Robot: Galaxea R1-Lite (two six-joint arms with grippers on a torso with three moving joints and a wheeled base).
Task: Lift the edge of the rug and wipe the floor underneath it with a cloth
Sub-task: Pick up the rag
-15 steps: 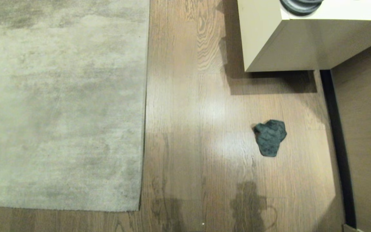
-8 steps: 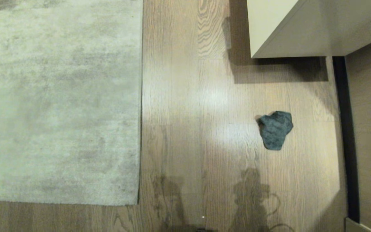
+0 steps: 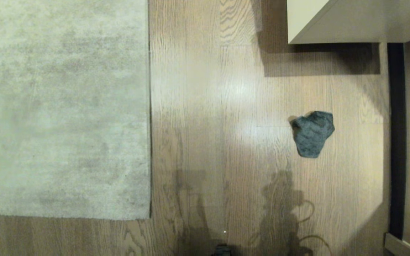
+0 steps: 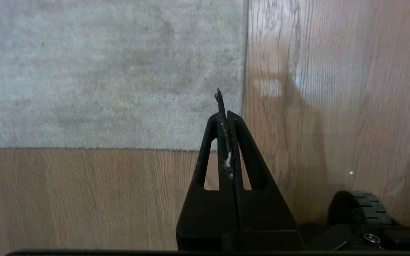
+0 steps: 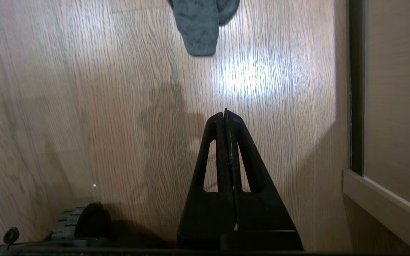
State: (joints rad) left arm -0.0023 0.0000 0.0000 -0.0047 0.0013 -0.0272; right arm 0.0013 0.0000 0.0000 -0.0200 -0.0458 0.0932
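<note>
The left gripper (image 4: 227, 113) is hanging up in the air over the corner of the rug, with its two black fingers (image 4: 242, 142) pressing flat together and nothing in between them but a little bit of white fluff. The right gripper (image 5: 225, 113) is doing the same thing over the bare wood: fingers squeezing shut, holding nothing at all. Neither one is touching anything.

So the job is looking like it is not started yet. The rug edge (image 3: 149, 117) is lying flat on the floor (image 3: 208, 106), not lifted anywhere. The cloth (image 3: 313, 133) is sitting in a small crumpled heap on the wood, well apart from the rug, over on the robot's right side and near a pale cabinet (image 3: 351, 21). Nobody is holding it. What is waiting to be done, I am guessing: picking up the cloth, lifting the rug edge, and wiping under it.

The head view is showing the rug and the cloth together, but no grippers, only their shadows on the floor. The left wrist view is showing the rug corner (image 4: 238, 145) up close and no cloth. The right wrist view is showing the cloth (image 5: 199, 25) ahead of the shut fingers, a wooden wall panel (image 5: 397, 89) beside it, and no rug
</note>
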